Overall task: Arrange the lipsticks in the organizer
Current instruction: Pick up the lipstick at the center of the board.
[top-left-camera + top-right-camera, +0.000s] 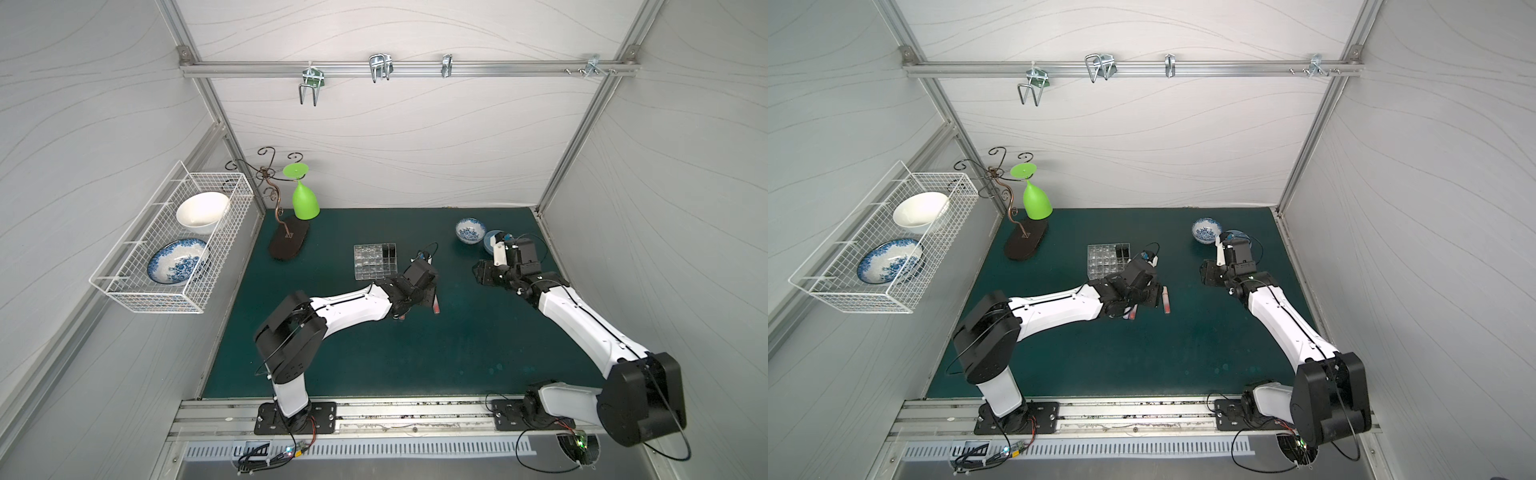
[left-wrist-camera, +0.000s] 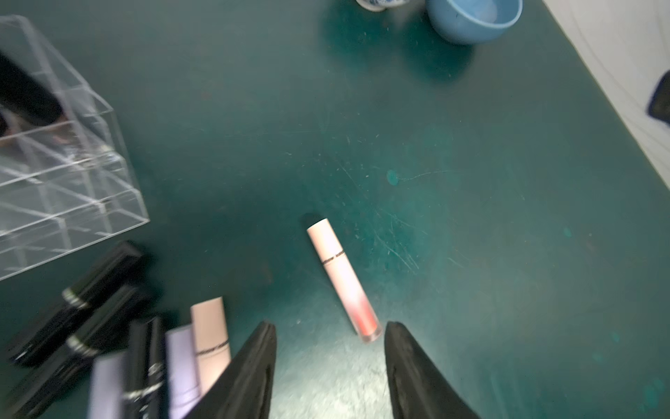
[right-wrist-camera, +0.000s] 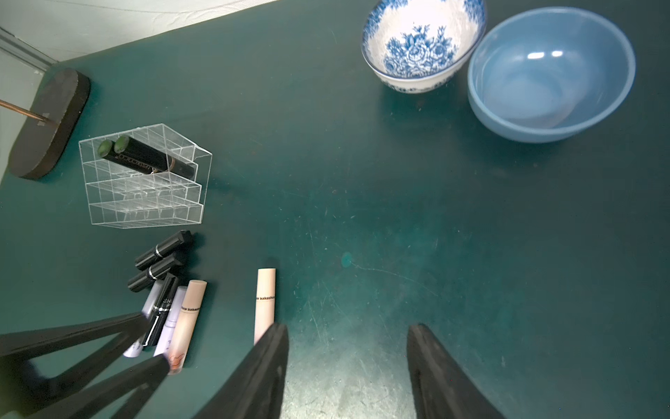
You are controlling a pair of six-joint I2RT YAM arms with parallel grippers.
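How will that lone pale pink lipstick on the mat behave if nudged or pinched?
The lone pink lipstick is a round tube lying flat, so a sideways nudge would probably roll it. Its smooth shell looks rigid but possibly slippery. Being slim, it's likely light.

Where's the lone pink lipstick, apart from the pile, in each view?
Both top views: lone pink lipstick lies near-right of the organizer.
Left wrist: just ahead of the left gripper.
Right wrist: beside the right gripper.
Shared landmark: the organizer.
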